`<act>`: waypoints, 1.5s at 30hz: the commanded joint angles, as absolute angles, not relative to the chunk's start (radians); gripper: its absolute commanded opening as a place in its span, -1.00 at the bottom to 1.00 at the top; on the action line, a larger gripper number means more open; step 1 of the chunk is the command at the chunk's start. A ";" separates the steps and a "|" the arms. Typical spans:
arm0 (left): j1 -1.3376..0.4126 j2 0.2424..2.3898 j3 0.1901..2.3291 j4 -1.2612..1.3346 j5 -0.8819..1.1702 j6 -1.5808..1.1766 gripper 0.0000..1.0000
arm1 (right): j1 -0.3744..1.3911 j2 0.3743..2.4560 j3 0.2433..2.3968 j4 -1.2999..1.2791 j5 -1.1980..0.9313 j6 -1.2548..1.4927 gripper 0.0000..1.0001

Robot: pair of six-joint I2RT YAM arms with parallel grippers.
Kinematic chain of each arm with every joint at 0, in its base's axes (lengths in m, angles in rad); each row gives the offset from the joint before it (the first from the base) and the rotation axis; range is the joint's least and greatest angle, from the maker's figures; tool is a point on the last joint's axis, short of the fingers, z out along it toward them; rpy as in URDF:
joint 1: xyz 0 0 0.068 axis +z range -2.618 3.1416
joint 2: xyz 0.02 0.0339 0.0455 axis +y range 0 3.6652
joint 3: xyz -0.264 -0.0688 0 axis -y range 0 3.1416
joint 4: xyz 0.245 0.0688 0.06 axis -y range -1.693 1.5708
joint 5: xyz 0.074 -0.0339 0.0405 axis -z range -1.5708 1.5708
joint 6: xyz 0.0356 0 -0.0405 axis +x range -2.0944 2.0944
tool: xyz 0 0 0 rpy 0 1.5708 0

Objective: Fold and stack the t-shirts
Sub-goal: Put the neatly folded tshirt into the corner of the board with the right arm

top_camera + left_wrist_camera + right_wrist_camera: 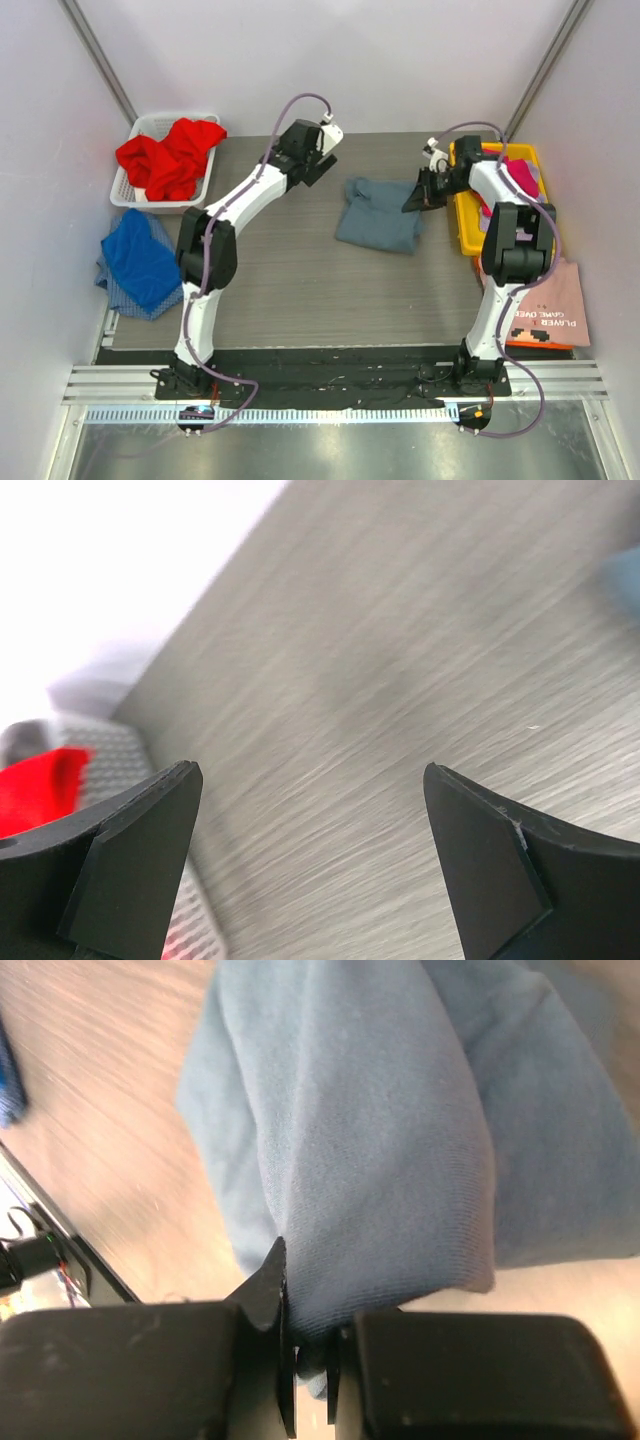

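a white basket (122, 188) is seen at the far left corner of the table (300, 280), and a red shirt (172, 155) is piled up inside it, with some of the cloth draped over the rim. a yellow bin (468, 225) is set at the far right edge, and a magenta shirt (522, 175) is tucked in it. a grey-blue shirt (378, 215) is laid folded on the table between the two, nearer the bin. the right gripper (300, 1345) is closed tight on the edge of this shirt, and a fold of cloth is pinched between its jaws. the left gripper (310, 850) is held wide open over the table, between the basket and the grey-blue shirt. a blue shirt (140, 255) is spread at the left side, nearer than the basket, on top of a checked cloth (108, 275). a pale pink shirt (555, 300) with dark letters on it is laid flat at the right side, nearer than the bin.
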State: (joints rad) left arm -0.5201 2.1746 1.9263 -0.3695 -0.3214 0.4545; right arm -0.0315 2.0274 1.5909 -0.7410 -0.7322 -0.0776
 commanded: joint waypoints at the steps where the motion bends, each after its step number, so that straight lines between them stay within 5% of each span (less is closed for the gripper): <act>1: -0.511 2.046 1.872 -0.351 -0.370 0.469 0.97 | -0.078 1.902 1.646 -0.989 -0.690 -0.256 -0.98; 15: -0.509 1.902 1.727 -0.345 -0.396 0.474 0.97 | -0.228 1.833 1.779 -1.497 -0.536 -0.515 -0.98; 35: -0.517 1.833 1.655 -0.364 -0.396 0.468 0.97 | -0.365 1.411 1.434 -1.505 -0.091 -0.658 -0.98; 45: -0.534 1.815 1.618 -0.368 -0.391 0.468 0.97 | -0.605 1.318 1.393 -1.491 0.027 -0.773 -0.98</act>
State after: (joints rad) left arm -0.5243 1.8790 1.6367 -0.3779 -0.3855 0.4747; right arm -0.5079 1.3540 1.3815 -1.3506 -0.0635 -0.6937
